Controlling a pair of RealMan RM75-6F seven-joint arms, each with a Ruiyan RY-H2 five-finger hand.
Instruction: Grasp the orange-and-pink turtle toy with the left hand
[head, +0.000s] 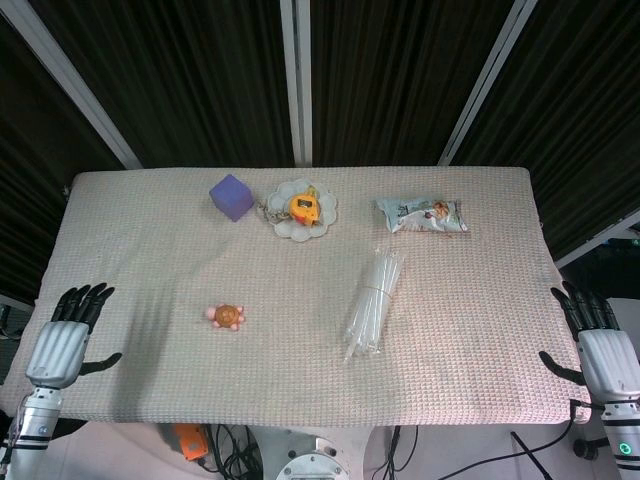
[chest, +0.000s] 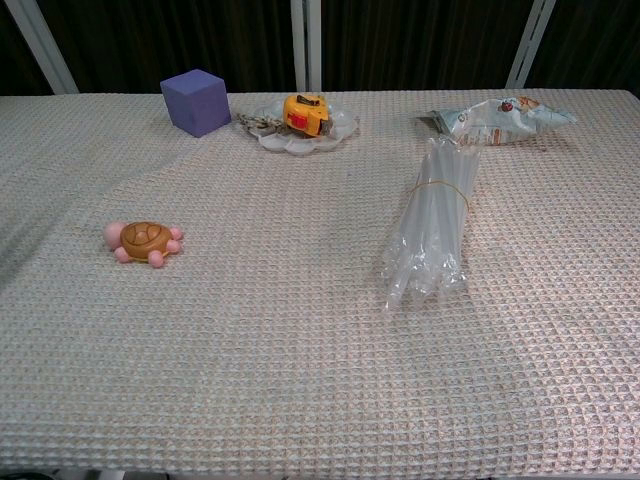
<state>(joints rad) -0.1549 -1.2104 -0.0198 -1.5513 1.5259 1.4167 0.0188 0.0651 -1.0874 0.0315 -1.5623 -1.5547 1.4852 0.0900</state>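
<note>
The turtle toy (head: 227, 317) (chest: 145, 241), orange shell with pink head and feet, lies on the cloth left of centre. My left hand (head: 68, 335) hovers at the table's left edge, well left of the turtle, fingers spread and holding nothing. At the right edge my right hand (head: 597, 335) is likewise spread and empty. Neither hand shows in the chest view.
A purple cube (head: 231, 197) (chest: 195, 101) sits at the back left. Beside it a white scalloped dish (head: 282, 221) (chest: 345, 126) holds a yellow tape measure (head: 305, 207) (chest: 305, 111). A snack packet (head: 421, 214) (chest: 500, 115) lies back right. A bundle of clear straws (head: 372, 302) (chest: 433, 220) lies right of centre.
</note>
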